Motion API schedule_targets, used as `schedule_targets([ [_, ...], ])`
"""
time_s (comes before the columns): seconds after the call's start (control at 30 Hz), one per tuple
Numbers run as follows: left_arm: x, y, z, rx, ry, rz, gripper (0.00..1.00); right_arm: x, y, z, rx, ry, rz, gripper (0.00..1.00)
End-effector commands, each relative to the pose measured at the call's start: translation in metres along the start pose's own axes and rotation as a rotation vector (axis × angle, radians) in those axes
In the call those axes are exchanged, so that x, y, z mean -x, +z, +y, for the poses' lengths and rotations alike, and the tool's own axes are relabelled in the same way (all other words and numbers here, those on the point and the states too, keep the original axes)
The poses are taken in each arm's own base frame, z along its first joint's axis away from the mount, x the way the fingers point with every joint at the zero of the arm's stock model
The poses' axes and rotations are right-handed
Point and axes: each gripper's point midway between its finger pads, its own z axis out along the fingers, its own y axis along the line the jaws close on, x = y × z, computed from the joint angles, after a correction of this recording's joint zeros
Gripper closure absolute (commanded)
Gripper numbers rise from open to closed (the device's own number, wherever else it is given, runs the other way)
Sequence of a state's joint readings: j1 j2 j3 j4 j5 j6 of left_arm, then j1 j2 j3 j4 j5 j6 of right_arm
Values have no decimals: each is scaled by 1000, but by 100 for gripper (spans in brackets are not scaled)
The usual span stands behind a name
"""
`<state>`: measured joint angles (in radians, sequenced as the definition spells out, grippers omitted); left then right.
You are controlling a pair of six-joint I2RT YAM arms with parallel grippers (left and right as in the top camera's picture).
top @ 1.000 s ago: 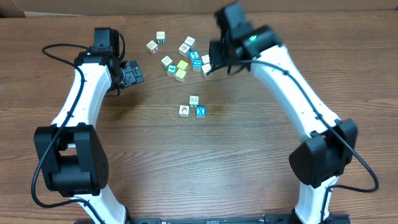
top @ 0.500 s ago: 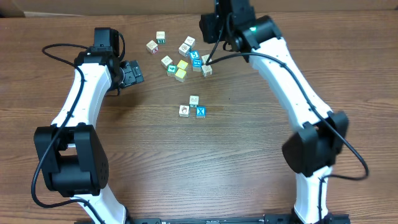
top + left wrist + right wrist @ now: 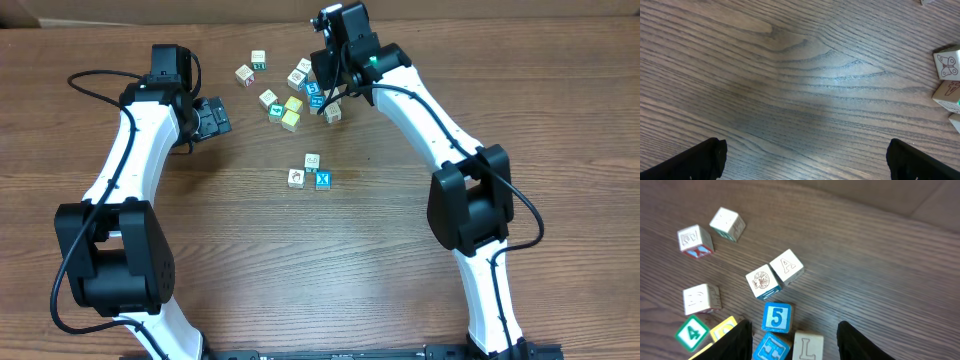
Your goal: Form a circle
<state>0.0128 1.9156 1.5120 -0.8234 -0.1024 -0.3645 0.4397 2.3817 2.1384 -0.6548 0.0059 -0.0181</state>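
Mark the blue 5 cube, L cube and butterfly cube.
blue 5 cube (image 3: 776, 317), right wrist view, on the numeral face.
L cube (image 3: 807, 348), right wrist view, on the lettered face.
butterfly cube (image 3: 946, 64), left wrist view, on the drawing.

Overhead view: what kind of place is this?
Likely a robot test bench: wood-grain table, a left arm and right arm mounted at its near edge, toy letter cubes as props.

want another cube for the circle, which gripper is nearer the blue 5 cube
Right. The right gripper hangs close over the blue 5 cube; the left gripper sits off to its left, beyond the scattered cubes.
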Motion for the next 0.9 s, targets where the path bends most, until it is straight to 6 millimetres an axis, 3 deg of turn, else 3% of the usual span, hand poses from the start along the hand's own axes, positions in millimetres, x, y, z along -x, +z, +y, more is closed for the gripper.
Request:
schedule_targets([
  [0.0, 3, -1, -2, 7, 7, -9, 1, -14, 22, 14, 24, -28, 23, 48],
  [0.2, 3, -1, -2, 7, 7, -9, 0, -29, 45, 30, 37, -50, 38, 49],
  [0.4, 3, -1, -2, 7, 7, -9, 1, -36, 62, 34, 40, -55, 32, 49],
  [0.87, 3, -1, -2, 7, 7, -9, 0, -35, 64, 29, 16, -126, 22, 52],
])
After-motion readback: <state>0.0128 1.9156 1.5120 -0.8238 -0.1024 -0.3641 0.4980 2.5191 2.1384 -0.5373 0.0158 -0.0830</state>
